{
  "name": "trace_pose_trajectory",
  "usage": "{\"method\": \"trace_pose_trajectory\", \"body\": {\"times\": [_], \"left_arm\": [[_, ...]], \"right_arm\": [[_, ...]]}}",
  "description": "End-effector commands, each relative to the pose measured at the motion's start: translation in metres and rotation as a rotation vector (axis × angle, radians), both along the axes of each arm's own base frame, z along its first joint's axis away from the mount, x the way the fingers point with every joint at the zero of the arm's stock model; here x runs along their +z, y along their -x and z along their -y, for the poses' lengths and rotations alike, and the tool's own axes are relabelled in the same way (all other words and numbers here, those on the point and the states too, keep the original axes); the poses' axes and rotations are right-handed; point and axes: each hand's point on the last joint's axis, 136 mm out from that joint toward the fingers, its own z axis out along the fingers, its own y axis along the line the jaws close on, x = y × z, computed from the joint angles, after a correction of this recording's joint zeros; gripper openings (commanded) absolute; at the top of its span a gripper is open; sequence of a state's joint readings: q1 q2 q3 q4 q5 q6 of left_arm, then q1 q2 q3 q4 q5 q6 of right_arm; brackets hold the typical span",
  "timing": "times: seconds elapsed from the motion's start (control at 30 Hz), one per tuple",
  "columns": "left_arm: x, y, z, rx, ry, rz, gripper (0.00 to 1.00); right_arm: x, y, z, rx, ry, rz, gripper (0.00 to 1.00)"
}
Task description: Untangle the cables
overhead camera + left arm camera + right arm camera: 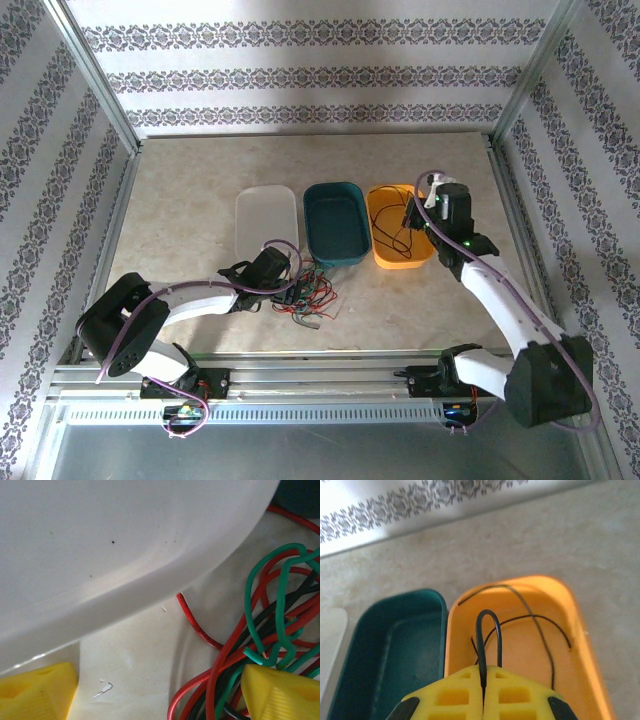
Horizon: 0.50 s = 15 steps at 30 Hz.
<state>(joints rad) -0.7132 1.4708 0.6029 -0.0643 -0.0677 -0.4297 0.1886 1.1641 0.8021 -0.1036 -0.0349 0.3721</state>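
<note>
Three shallow trays stand side by side on the tabletop (190,180): a white tray (266,222), a teal tray (335,225) and an orange tray (385,257).

The left gripper (157,695) sits low over the tabletop, just short of the white tray's near rim, with its yellow fingers (35,692) spread wide apart. The cables (260,645), a knot of red, green and black strands, are bunched against the finger on the right of the wrist view. They run under its tip and ahead of it on the tabletop. One red strand (195,622) curls out of the knot towards the gap between the fingers and ends just beside the white tray's rim.

The right gripper (483,680) hangs above the orange tray, its fingers pressed together and pinching a black cable (487,625). This cable stands up from between the tips as a narrow loop. Ahead of and below this gripper, more black strands (540,630) lie loose inside the orange tray. The teal tray is directly to the gripper's left.
</note>
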Motion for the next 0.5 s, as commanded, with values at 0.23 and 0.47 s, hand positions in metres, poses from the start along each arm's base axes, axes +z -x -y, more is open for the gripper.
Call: {"method": "trace_pose_trajectory", "body": {"times": [0.23, 0.47], "left_arm": [[-0.003, 0.009, -0.004, -0.032, -0.051, -0.016, 0.86], [-0.001, 0.011, -0.004, -0.039, -0.047, -0.014, 0.86]], "right_arm": [[-0.071, -0.029, -0.008, -0.043, -0.018, -0.228, 0.0], [-0.107, -0.04, -0.008, -0.078, -0.027, -0.325, 0.0]]}}
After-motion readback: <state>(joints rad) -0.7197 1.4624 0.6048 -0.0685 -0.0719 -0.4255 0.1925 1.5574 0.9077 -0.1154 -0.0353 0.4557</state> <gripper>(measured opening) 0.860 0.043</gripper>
